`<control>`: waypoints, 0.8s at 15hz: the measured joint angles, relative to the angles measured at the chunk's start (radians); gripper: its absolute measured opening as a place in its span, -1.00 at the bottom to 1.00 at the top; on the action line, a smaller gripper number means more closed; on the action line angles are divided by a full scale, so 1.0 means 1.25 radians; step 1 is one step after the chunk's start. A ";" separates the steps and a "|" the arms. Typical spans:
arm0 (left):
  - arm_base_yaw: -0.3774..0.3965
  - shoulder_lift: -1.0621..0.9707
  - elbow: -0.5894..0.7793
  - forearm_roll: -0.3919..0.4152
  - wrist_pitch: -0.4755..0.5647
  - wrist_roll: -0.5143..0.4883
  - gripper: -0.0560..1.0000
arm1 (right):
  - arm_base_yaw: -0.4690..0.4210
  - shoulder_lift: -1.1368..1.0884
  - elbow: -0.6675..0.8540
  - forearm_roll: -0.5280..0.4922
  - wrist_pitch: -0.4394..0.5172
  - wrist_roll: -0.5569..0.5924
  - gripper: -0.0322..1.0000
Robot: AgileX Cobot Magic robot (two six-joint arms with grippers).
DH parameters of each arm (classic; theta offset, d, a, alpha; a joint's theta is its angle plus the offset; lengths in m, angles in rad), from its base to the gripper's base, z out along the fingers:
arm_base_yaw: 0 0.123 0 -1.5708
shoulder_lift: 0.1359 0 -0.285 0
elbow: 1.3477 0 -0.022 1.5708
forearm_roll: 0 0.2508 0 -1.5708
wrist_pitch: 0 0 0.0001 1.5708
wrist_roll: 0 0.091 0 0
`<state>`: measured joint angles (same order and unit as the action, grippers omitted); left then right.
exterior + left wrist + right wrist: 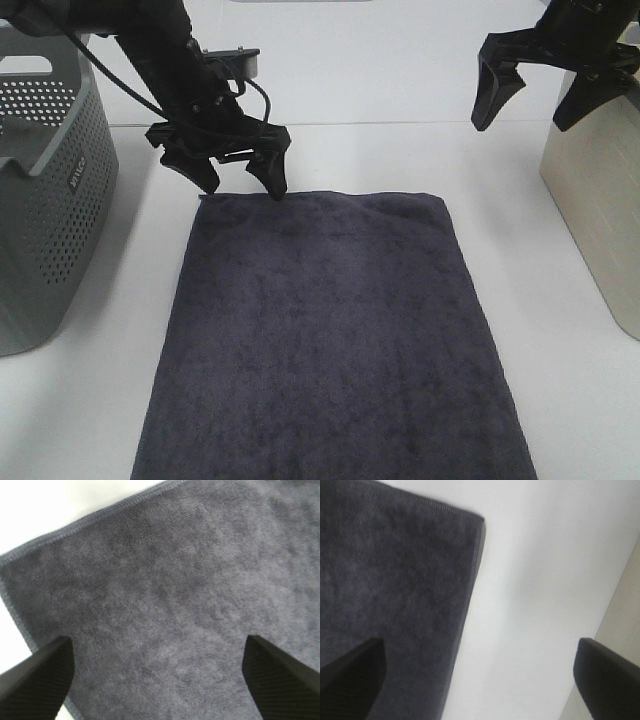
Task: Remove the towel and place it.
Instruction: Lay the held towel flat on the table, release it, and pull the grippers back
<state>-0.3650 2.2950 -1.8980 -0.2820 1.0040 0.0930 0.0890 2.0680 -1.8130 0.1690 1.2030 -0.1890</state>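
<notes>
A dark grey towel (330, 330) lies flat on the white table, reaching from the middle to the near edge. My left gripper (243, 186) is open, its fingertips well above the towel's far left corner. The left wrist view shows that corner of the towel (165, 590) at its left edge. My right gripper (530, 112) is open and empty, raised above the table off the towel's far right corner. The right wrist view shows that corner of the towel (395, 580) below it.
A grey perforated basket (45, 190) stands at the left edge. A beige box (600, 200) stands at the right edge, and it also shows in the right wrist view (615, 630). White table (560, 340) shows on both sides of the towel.
</notes>
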 joint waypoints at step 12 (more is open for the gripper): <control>0.041 0.053 -0.170 0.027 0.160 -0.006 0.72 | 0.082 0.102 -0.105 -0.064 0.006 0.071 0.92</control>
<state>-0.3140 2.3610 -2.1110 -0.2480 1.2040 0.0860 0.1920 2.1950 -1.9440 0.0890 1.2110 -0.1000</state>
